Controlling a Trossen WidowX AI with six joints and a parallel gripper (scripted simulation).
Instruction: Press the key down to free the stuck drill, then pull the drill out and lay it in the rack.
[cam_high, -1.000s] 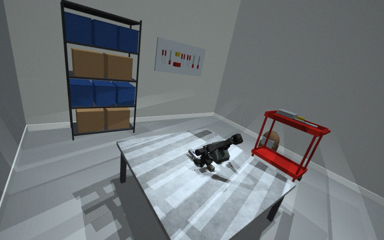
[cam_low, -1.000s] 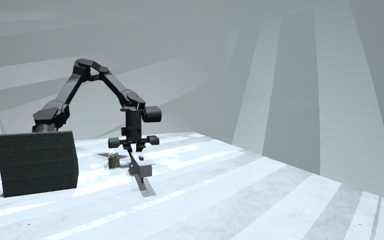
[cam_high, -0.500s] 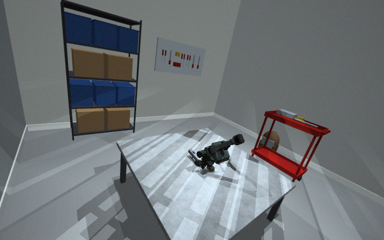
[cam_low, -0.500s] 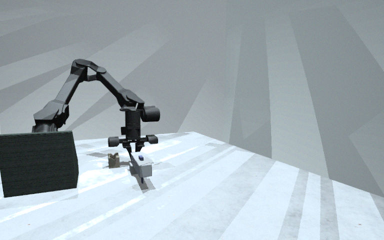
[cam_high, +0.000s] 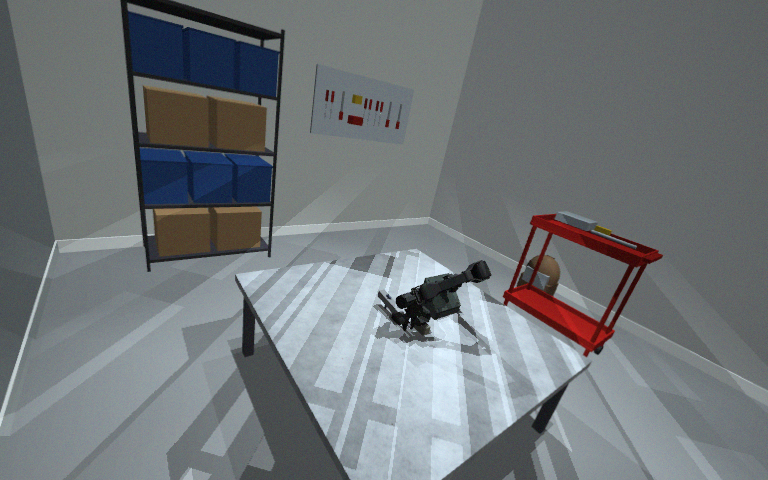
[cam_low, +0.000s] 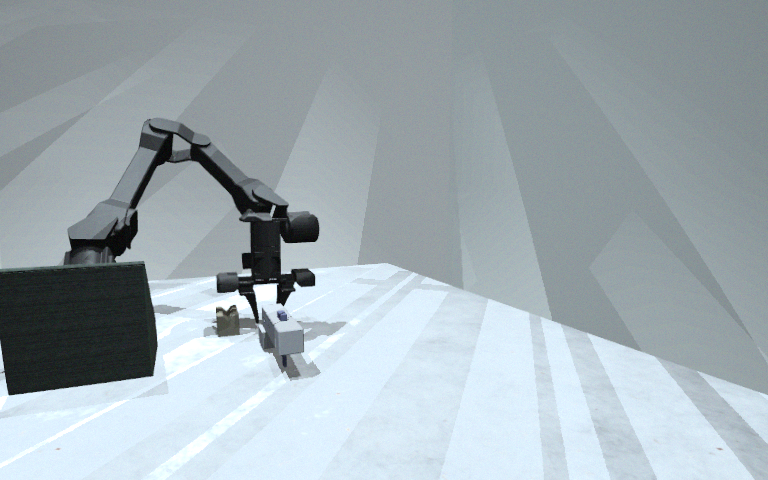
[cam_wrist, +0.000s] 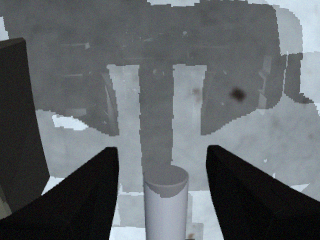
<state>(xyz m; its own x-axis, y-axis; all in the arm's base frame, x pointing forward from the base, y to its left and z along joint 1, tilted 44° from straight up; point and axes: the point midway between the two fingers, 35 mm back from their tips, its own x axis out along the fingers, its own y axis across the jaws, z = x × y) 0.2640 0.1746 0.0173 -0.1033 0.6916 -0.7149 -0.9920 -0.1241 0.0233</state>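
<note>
Gripper (cam_high: 405, 327) (cam_low: 269, 313) (cam_wrist: 163, 156) part-open, holding nothing. Pale cylinder, likely the drill (cam_wrist: 166, 215), sits between its fingers, untouched. Blue key (cam_high: 388, 296) (cam_low: 282, 315) just beside; can't tell if pressed. Rack (cam_high: 423, 328) (cam_low: 227, 323) farther off, unfilled. Pull and lay-down remain.

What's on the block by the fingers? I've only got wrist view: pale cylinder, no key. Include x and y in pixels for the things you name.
Observer: Exterior view shows a small blue piece (cam_high: 389, 296) (cam_low: 282, 315) on top of the pale block (cam_high: 384, 300) (cam_low: 289, 340). Probably your key.
Operator: Anything under that block?
Observer: Yes, exterior view again: a thin dark-blue tip (cam_low: 284, 360) sticks out below it, near the end facing that camera. Can't tell if it touches the table.
</note>
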